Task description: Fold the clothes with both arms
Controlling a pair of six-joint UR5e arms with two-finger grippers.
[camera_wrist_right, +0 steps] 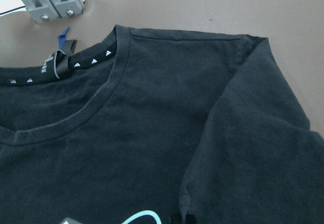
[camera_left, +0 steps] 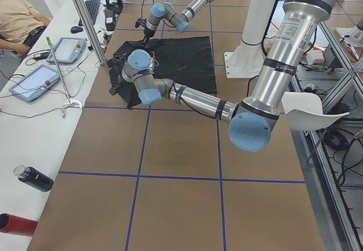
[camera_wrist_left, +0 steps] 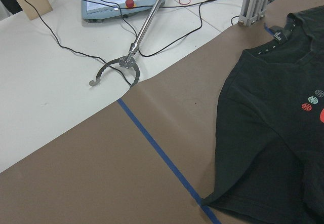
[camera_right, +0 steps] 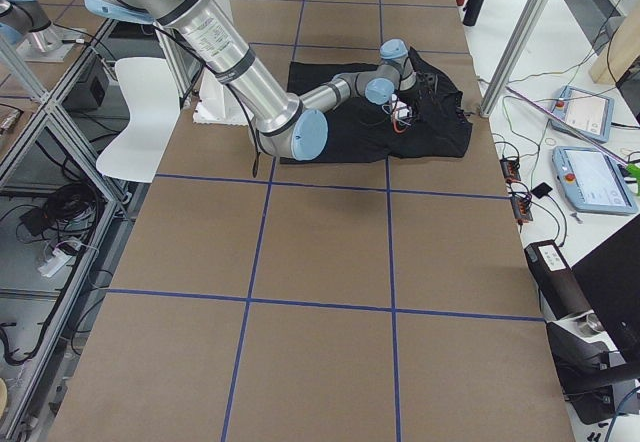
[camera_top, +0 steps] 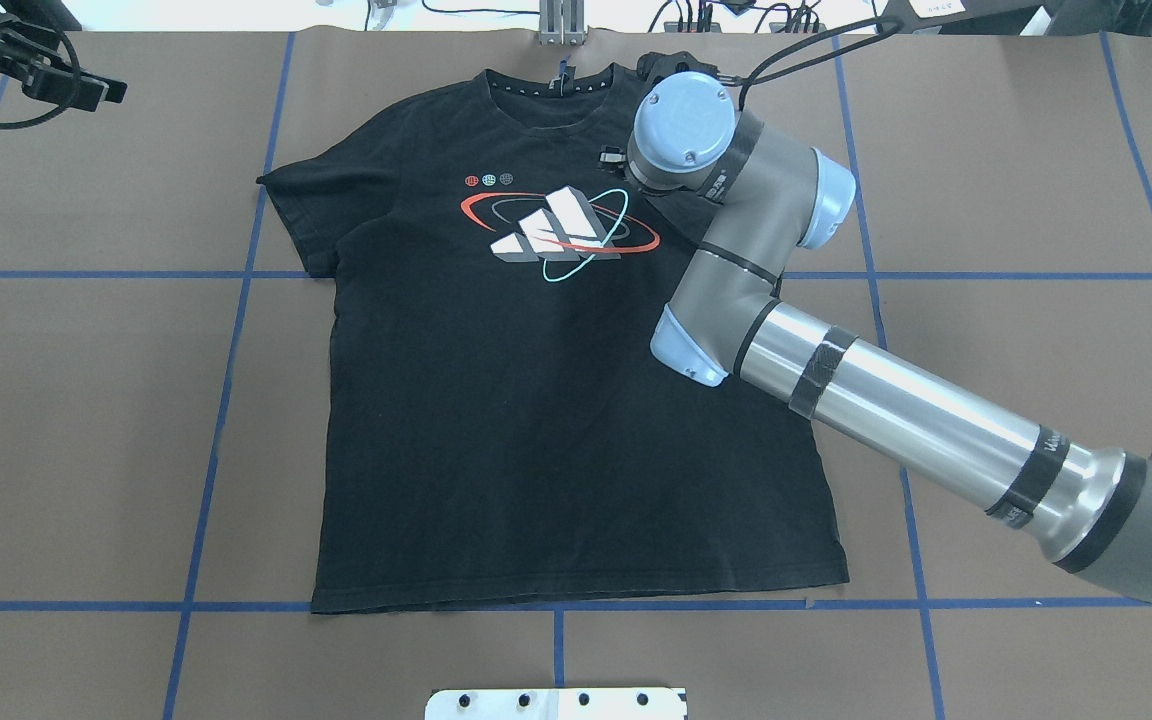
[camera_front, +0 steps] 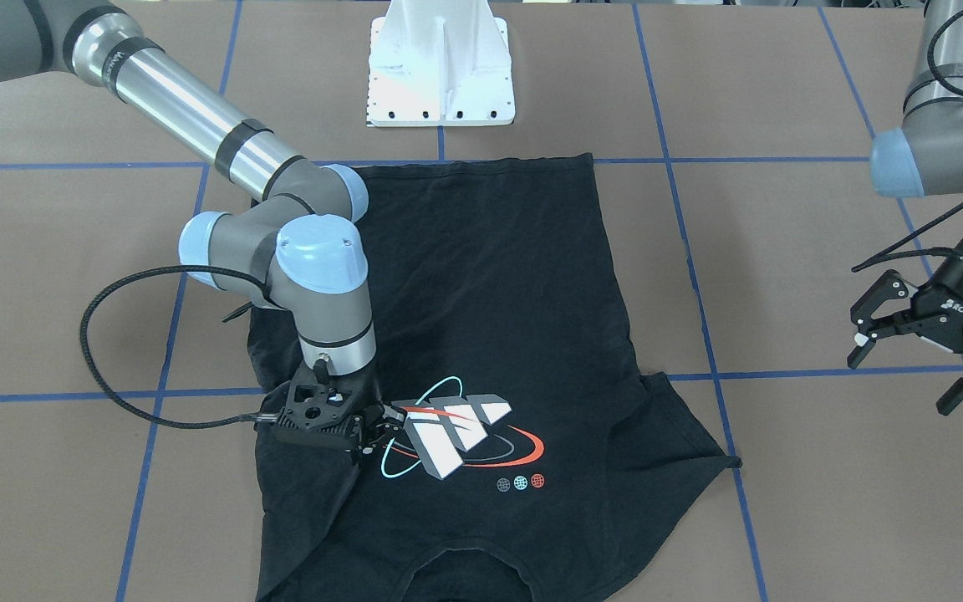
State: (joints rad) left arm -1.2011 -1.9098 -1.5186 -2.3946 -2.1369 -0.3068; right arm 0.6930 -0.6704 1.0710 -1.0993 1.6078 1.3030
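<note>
T-shirt (camera_top: 536, 420) spread print-up in the middle of the worktop (camera_top: 986, 200), folding barely begun.
The right gripper (camera_front: 373, 435) is down beside the print (camera_top: 556, 230), its fingers drawn narrow on a pinch of the near sleeve (camera_wrist_right: 253, 133), which lies turned in over the chest (a first tuck, I judge). The left gripper (camera_front: 908, 368) hangs well off to the side, fingers wide and holding nothing. The other sleeve (camera_top: 301, 200) and the body lie flat, so nearly every fold remains.
</note>
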